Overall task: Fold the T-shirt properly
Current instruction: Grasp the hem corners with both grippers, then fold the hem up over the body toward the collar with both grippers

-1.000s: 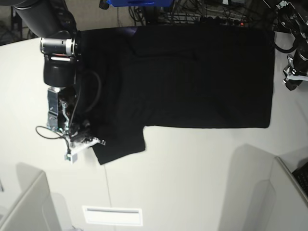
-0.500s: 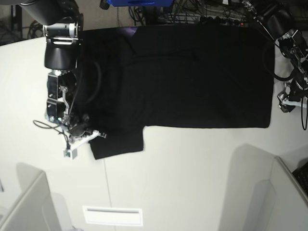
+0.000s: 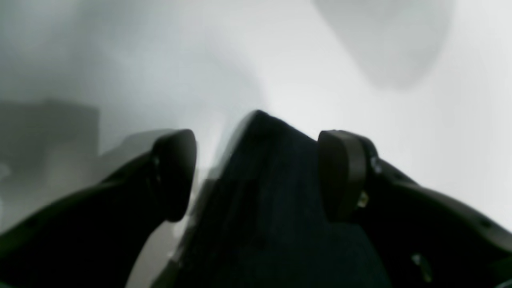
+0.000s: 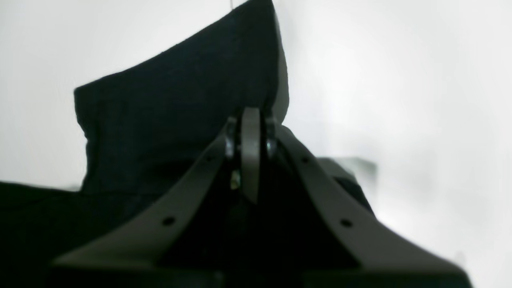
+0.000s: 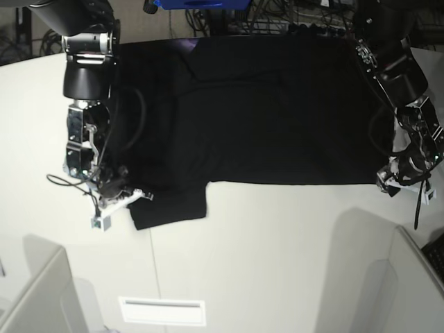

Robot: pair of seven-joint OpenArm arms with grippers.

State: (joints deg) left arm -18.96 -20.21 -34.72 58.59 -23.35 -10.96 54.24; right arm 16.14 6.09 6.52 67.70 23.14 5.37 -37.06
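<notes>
T-shirt: a large plain black cloth T-shirt (image 5: 277, 111) lies spread flat across the upper middle of the base view, covering most of the top half of the frame. No print shows on the side facing up.

Sleeve: one short black sleeve (image 5: 170, 205) juts down at the lower left of the garment, ending in a straight hem.

Bottom edge: the shirt's long lower edge runs straight across the frame from the sleeve to the lower right corner of the cloth.

Right gripper: the right gripper (image 5: 132, 196), at the left of the base view, has its jaws pressed together on the outer edge of the sleeve. In the right wrist view the gripper (image 4: 250, 132) pinches a raised fold of black cloth (image 4: 180, 100).

Left gripper: the left gripper (image 5: 388, 182), at the right of the base view, sits at the shirt's lower right corner. In the left wrist view its fingers (image 3: 176, 172) stand apart, with a peak of black cloth (image 3: 264, 180) between them; whether the pads touch it cannot be told.

Table: a smooth white tabletop (image 5: 277, 257) lies under the shirt and fills the lower half of the base view.

Cables: a tangle of dark cables (image 5: 277, 17) runs along the top edge, beyond the table.
</notes>
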